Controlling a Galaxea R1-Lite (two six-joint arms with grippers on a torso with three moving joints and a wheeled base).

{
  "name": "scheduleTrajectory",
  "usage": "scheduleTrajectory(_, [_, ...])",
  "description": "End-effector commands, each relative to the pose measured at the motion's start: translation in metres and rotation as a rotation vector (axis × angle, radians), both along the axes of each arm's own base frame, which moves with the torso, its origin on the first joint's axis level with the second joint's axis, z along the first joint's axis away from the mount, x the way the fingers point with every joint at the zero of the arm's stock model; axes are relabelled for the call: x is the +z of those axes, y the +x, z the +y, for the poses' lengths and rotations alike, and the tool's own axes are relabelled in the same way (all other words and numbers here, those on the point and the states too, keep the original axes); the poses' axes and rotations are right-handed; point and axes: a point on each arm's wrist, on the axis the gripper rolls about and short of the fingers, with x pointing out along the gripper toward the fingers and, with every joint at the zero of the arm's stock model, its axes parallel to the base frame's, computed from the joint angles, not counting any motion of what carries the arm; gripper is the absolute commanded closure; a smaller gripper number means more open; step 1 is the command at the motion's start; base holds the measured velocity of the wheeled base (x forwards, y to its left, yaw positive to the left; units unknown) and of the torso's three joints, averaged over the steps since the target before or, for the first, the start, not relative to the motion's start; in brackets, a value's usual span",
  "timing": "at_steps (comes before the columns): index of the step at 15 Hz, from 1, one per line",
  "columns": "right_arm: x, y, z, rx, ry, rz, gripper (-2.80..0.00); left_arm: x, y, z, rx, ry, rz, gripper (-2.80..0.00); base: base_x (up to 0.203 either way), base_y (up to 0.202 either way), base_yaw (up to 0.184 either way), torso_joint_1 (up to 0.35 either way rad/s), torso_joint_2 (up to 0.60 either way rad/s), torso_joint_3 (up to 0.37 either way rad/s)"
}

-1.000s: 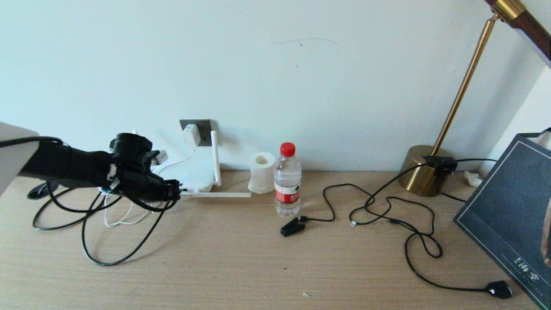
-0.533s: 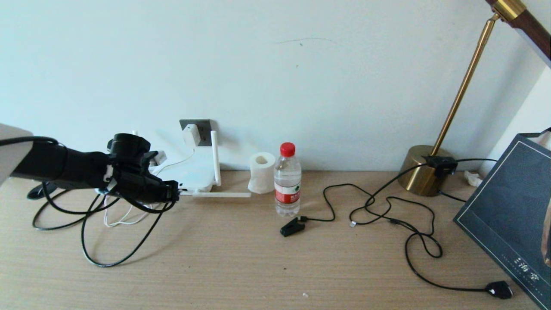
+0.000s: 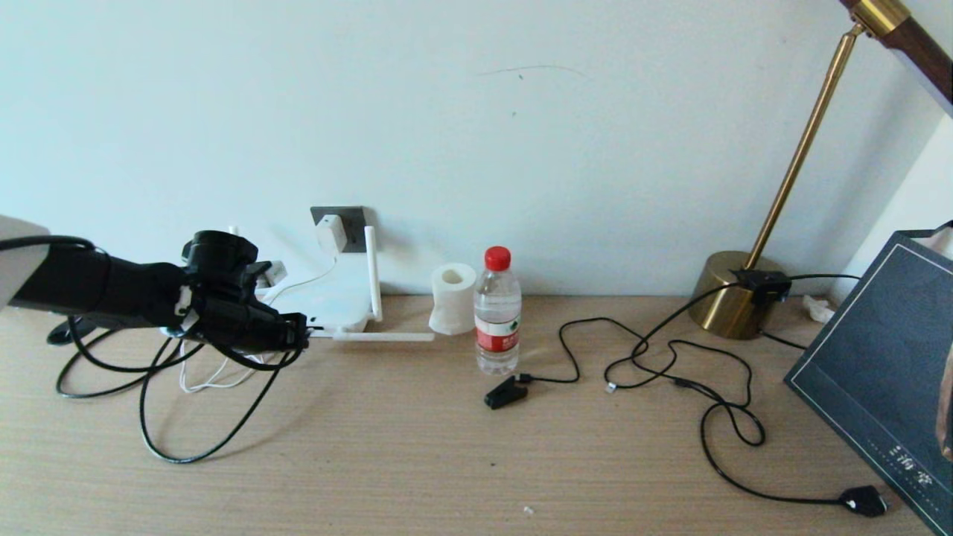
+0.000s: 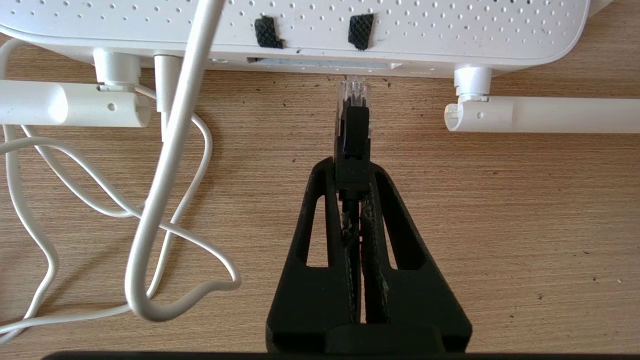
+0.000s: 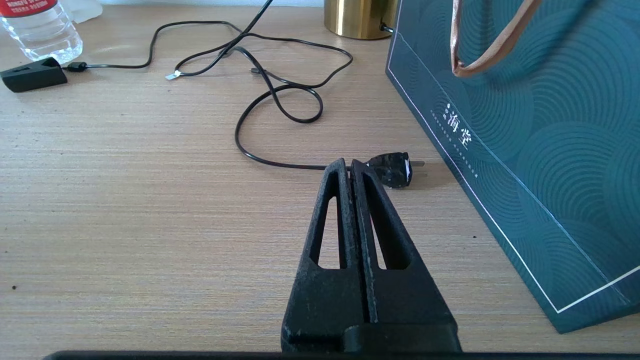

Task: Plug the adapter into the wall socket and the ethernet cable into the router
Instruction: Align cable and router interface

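Note:
My left gripper [image 4: 353,169] is shut on the black boot of the ethernet cable [image 4: 354,131]. The cable's clear plug tip [image 4: 354,91] points at the port strip on the white router [image 4: 425,30] and stops just short of it. In the head view this gripper [image 3: 301,332] is at the router's [image 3: 335,301] front edge, and the cable [image 3: 223,441] loops over the desk. The white adapter [image 3: 331,233] sits in the dark grey wall socket [image 3: 353,218]. My right gripper [image 5: 350,166] hangs shut and empty over the desk on the right.
Router antennas [image 4: 540,114] lie on either side of the plug, with the thin white cord [image 4: 170,150] coiled beside them. A water bottle [image 3: 497,311], paper roll [image 3: 453,298], brass lamp base [image 3: 733,294], black cords with a flat plug [image 5: 392,169] and a dark bag [image 5: 525,125] stand to the right.
My left arm has shifted a little to the left with the ethernet cable still held. Nothing else moved.

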Motion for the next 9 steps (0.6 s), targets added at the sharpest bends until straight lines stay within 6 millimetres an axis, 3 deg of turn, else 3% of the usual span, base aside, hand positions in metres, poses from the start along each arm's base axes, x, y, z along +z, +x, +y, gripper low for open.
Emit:
scheduleTrajectory(1, [-0.0004,0.0002,0.0000,0.000,0.000,0.003,0.00,-0.0021,0.0006,0.0002,0.001,-0.001,0.006,0.00,0.000,0.000,0.000,0.000,0.00,0.000])
scheduleTrajectory(9, [0.0000,0.0001,0.0000,0.000,0.000,0.002,0.00,-0.0044,0.0027,-0.0004,-0.001,-0.001,0.007,0.00,0.000,0.000,0.000,0.000,0.00,0.000])
